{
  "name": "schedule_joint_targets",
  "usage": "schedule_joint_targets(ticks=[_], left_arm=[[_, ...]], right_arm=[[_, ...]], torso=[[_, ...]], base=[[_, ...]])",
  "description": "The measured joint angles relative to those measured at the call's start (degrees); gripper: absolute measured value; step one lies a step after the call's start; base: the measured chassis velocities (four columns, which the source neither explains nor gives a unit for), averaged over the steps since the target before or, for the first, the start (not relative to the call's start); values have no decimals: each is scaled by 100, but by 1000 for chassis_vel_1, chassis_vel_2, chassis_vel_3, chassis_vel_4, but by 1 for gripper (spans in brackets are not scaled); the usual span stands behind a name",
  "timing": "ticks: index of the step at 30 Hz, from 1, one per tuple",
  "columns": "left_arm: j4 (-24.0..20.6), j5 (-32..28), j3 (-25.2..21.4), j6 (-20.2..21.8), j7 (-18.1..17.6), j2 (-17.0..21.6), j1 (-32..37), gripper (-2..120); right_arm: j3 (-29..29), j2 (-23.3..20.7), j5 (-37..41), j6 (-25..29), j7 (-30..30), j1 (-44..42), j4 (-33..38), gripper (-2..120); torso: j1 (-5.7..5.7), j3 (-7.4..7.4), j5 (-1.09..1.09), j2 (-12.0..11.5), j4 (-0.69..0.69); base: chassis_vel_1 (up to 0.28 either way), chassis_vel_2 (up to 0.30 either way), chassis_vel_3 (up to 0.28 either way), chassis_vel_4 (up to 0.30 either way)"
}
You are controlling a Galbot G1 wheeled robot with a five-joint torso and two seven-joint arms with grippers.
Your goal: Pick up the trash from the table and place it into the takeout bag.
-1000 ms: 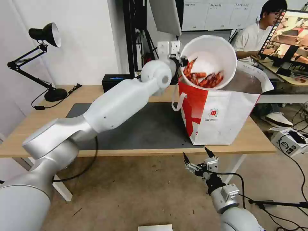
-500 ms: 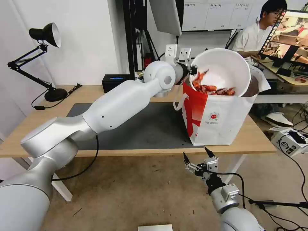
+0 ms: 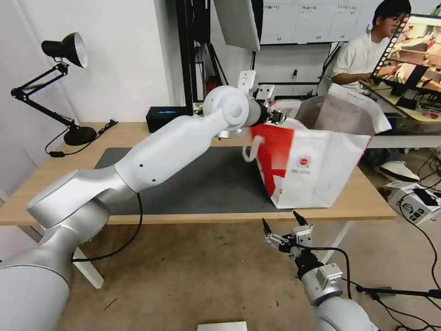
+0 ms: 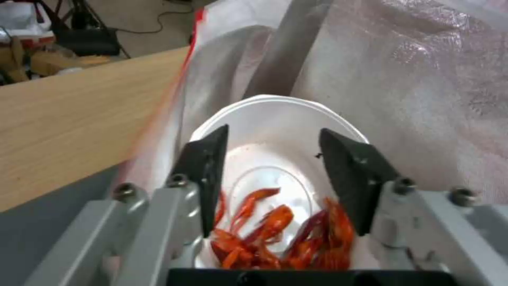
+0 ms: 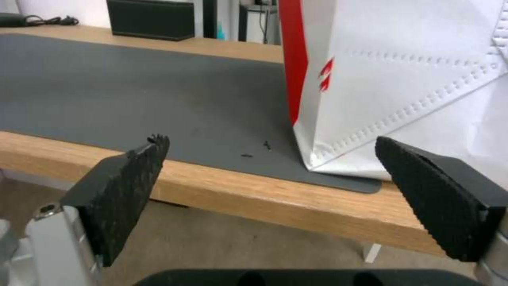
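Left hand (image 4: 272,174) spread at the mouth of the boxy white-and-red foil-lined takeout bag (image 3: 317,165) on the light-wood bench (image 3: 138,133), white round bowl of red crayfish shells (image 4: 275,159) inside, seemingly released; right hand (image 3: 281,226) spread below the bench edge.

Takeout bag (image 3: 317,165) mouth occupied by left gripper (image 3: 277,116) and bowl (image 4: 280,159), dark mat (image 3: 202,184) beside bag unobstructed, black box (image 3: 166,117) at table (image 3: 41,184) rear.

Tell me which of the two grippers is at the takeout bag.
The left gripper, reaching into the takeout bag with open fingers around the white bowl of crayfish shells. The right gripper hangs open below the table edge.
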Motion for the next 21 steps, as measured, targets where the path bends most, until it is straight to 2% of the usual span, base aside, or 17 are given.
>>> schedule_joint_targets(ticks=[2,5,7,8,11,12,16,17,20,21], left_arm=[[5,2,-71,-13,10,26,20,67],[2,16,-147,-68,21,37,48,72],[-52,156,-284,-267,137,98,117,84],[-52,156,-284,-267,137,98,117,84],[-268,241,-481,-583,223,295,214,98],[-268,241,-481,-583,223,295,214,98],[-720,192,-1047,-491,11,784,522,100],[-720,192,-1047,-491,11,784,522,100],[-1316,168,-1394,-470,9,1443,1120,100],[-1316,168,-1394,-470,9,1443,1120,100]], right_arm=[[0,0,0,0,0,0,0,100],[0,0,0,0,0,0,0,100],[0,0,0,0,0,0,0,100],[0,0,0,0,0,0,0,100],[0,0,0,0,0,0,0,100],[0,0,0,0,0,0,0,100],[0,0,0,0,0,0,0,100],[0,0,0,0,0,0,0,100],[0,0,0,0,0,0,0,100],[0,0,0,0,0,0,0,100]], torso=[[0,0,0,0,0],[0,0,0,0,0],[0,0,0,0,0],[0,0,0,0,0],[0,0,-1,0,0],[0,0,-1,0,0],[0,0,-1,0,1],[0,0,-1,0,1],[0,0,-2,0,1],[0,0,-2,0,1]], base=[[0,0,0,0],[0,0,0,0],[0,0,0,0],[0,0,0,0],[0,0,0,0],[0,0,0,0],[0,0,0,0],[0,0,0,0],[0,0,0,0],[0,0,0,0]])
